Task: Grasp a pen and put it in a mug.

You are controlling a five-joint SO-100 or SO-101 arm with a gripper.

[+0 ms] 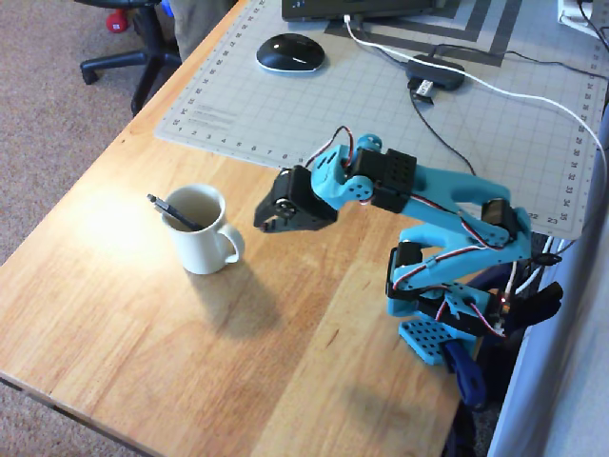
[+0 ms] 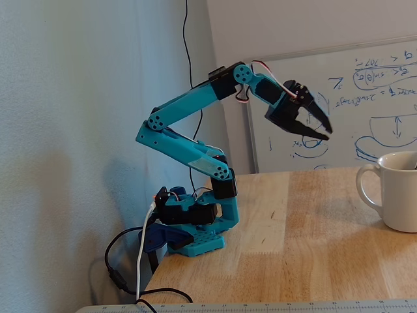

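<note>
The cream-white mug [image 1: 205, 249] stands upright on the wooden table at the left of the overhead view, handle to the right. The dark pen [image 1: 174, 211] stands inside it and leans out over the rim to the upper left. My gripper [image 1: 266, 221] is raised above the table to the right of the mug, apart from it and holding nothing. In the fixed view the mug [image 2: 399, 195] is at the right edge and my gripper [image 2: 326, 134] hangs high in the air to its left, its fingertips nearly meeting.
A grey cutting mat [image 1: 381, 105] covers the far part of the table, with a black mouse [image 1: 290, 52], a USB hub [image 1: 436, 73] and cables on it. The arm's base [image 1: 438, 333] sits at the table's right edge. A whiteboard [image 2: 365, 85] stands behind.
</note>
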